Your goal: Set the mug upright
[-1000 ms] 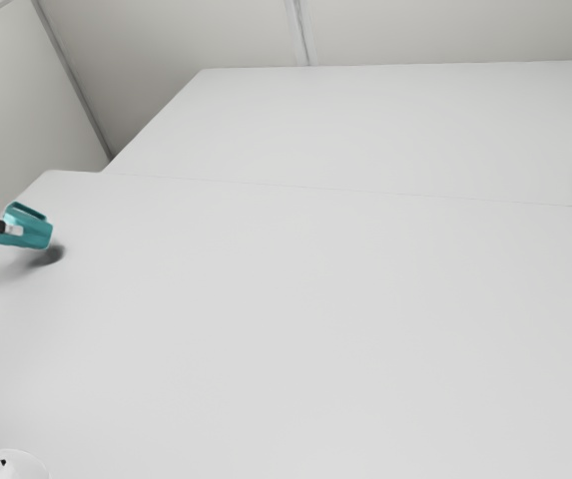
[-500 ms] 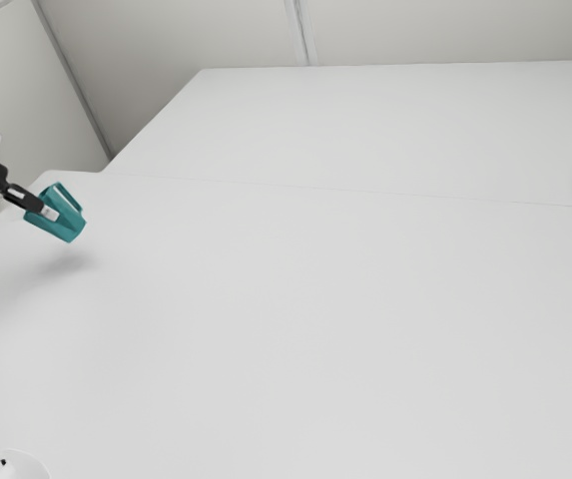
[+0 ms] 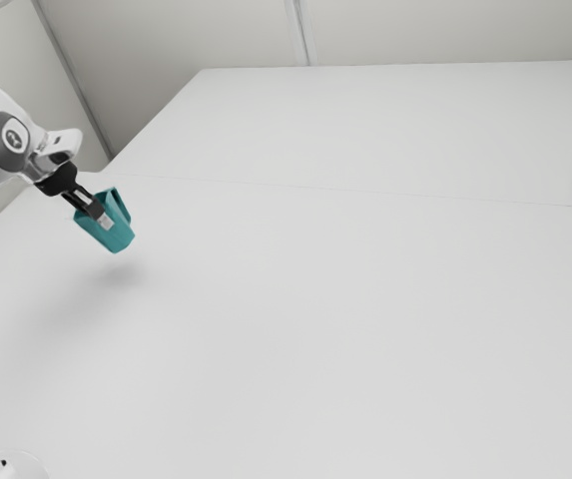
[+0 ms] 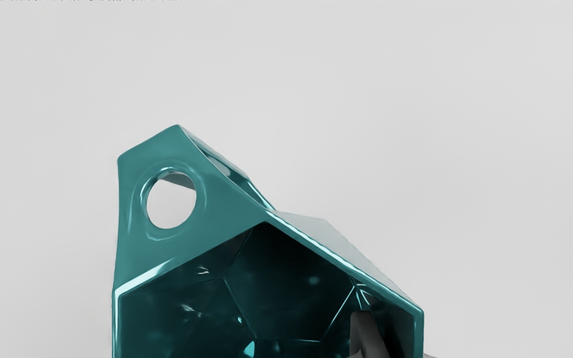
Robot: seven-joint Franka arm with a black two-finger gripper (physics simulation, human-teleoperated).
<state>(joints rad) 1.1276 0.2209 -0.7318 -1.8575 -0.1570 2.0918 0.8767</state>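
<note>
- Mug (image 3: 117,238): teal, up in the air over the counter (image 3: 365,329), toward the exterior view's left. Soft shadow (image 3: 118,278) lies below, apart from it, so it reads as off the surface.
- Claw (image 3: 102,218): clamped on the mug's wall. Wrist view has one finger (image 4: 367,335) inside the mug and a sliver of the other just outside the same wall.
- Pose: tilted, not upright. Mouth faces back up toward the claw, base points down and toward the exterior view's right.
- Handle (image 4: 217,219): sticks out from the side of the body, clear of the fingers as far as the wrist view goes.
- Done, by the look of it: mug gripped, held clear of the counter, mouth more up than down.
- Not there: base flat on the counter, mug straight, claw off it.
- Progress, my call: partway. Grasp looks settled; the standing pose is what's missing.
- Left: take out the lean, get the base down level, then open up and back off.
- Risk: letting go with this lean could tip it onto its side.
- Exact height over the counter: can't tell.
</note>
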